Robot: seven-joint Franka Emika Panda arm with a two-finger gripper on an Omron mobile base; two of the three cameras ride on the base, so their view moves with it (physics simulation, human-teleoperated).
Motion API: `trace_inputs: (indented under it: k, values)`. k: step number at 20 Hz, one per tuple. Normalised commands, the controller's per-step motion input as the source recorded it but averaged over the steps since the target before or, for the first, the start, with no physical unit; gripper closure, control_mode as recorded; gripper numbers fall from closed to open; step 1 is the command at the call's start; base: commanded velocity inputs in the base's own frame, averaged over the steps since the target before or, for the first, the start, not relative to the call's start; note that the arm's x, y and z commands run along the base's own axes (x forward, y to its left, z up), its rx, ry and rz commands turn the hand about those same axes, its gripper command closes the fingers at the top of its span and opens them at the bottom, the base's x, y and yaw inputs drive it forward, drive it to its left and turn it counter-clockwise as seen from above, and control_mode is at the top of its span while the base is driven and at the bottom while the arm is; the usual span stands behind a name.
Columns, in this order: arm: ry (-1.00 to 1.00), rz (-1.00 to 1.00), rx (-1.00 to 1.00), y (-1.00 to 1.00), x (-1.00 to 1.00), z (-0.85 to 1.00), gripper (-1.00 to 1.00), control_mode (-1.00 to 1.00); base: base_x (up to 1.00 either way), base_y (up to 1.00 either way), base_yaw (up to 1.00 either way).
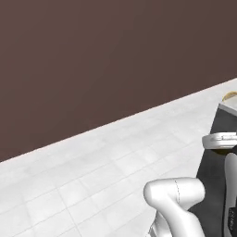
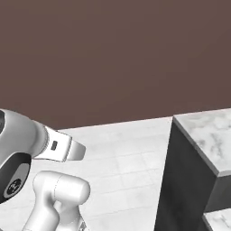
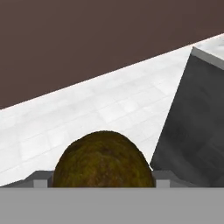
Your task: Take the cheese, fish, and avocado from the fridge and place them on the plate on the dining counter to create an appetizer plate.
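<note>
Step in hand, as I judge it: carrying the avocado (image 3: 104, 159) toward the desk (image 2: 205, 135). Avocado sits between the jaws of the gripper (image 3: 103, 183) in the hand view, filling the gap, the 2 finger tips showing just at its left and right. Jaws stand wide and closed on it, so it is held, off any surface.

Avocado look: rounded dark brown-green ball, mottled rough-looking skin, top dome visible, lower part cut off at the bottom of the hand view. Likely firm and prone to roll once set down.

Desk: white marble top over a dark grey front, to the right in the right base view and at the right edge of the hand view. In the left base view a yellow-orange rim at the far right edge looks like the plate (image 1: 230, 96), though too little shows to be sure. White tiled floor (image 1: 92, 166) and brown wall (image 1: 115, 55) ahead.

Next move calls for: bringing the hand rightward and up over the marble top, centring above the plate, lowering close before letting go so the ball does not roll off. Risk: clipping the desk's edge on the way over. Cannot tell if cheese or fish are already plated.
</note>
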Motion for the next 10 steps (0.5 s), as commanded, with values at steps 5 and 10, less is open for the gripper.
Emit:
trace_inputs:
  k: [5, 10]
  values:
    - [0.0, 0.0, 0.0, 0.0, 0.0, 0.0, 1.0, 1.0, 1.0, 0.64, -0.61]
    - [0.0, 0.0, 0.0, 0.0, 0.0, 0.0, 1.0, 1.0, 1.0, 0.68, -0.6]
